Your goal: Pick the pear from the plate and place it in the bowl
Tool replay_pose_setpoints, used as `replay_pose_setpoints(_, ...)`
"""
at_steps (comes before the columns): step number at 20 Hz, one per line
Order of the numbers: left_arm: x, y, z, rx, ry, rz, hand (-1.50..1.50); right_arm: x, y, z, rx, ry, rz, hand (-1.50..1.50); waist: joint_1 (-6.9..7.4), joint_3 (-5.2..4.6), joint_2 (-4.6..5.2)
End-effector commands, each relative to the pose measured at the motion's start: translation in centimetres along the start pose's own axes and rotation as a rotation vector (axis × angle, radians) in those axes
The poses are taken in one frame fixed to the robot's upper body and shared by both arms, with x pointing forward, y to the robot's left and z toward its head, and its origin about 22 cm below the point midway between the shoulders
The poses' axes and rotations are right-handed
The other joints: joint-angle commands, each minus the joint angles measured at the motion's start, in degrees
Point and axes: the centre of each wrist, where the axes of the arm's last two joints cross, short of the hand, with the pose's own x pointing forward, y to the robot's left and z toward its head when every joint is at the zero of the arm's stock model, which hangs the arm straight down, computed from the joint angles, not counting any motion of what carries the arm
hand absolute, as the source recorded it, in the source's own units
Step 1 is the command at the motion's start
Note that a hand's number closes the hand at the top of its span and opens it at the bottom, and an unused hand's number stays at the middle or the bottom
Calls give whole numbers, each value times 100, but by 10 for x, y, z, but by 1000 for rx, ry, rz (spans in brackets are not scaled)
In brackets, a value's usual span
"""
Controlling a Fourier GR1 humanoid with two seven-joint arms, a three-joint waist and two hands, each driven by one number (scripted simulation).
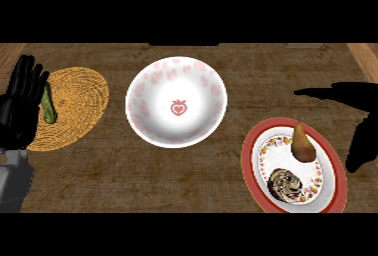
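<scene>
Open and empty, my right hand (363, 135) hovers just beside the red-rimmed plate (248, 160) where the pear (301, 144) sits, a light, smooth, easily bruised fruit, I judge, best cupped round its broad lower half for the white bowl (148, 85).

Brown pear (301, 144) on the red-rimmed plate (252, 150), far half, narrow end pointing away (lower right of counter). White bowl (159, 85), pink strawberry print, sits apart, up-left.

Green cucumber (49, 106) is laid on the woven mat (83, 95), left; swirled brown pastry (287, 184) is seen lower right
</scene>
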Motion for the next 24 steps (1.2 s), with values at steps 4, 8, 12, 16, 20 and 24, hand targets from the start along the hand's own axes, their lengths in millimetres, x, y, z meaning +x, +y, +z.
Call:
replay_pose_setpoints(4, -3, 14, 11, 14, 0, -12, 0, -22, 13, -13, 11, 27, 10, -150, 2, -1, -8)
replay_pose_setpoints(8, -4, 8, -7, 3, 4, -11, 0, -34, 32, -28, 9, 13, -3, -150, -21, -1, 1)
replay_pose_setpoints(12, -16, 3, 16, -5, 7, 4, 0, -39, 26, -36, 8, -45, -18, -150, 9, -1, -2)
replay_pose_setpoints(16, 9, 7, 16, -14, -2, -4, 0, -29, 30, -59, 4, -55, -3, -150, 39, 0, -2)
replay_pose_setpoints(20, -5, 3, -1, 16, 2, -28, 0, -41, 38, -48, 41, -25, 33, -150, -25, -2, -4)
replay_pose_setpoints(24, -11, -3, -3, 4, 9, 7, 0, -35, 58, -58, 36, -9, 33, -150, -38, -3, -10)
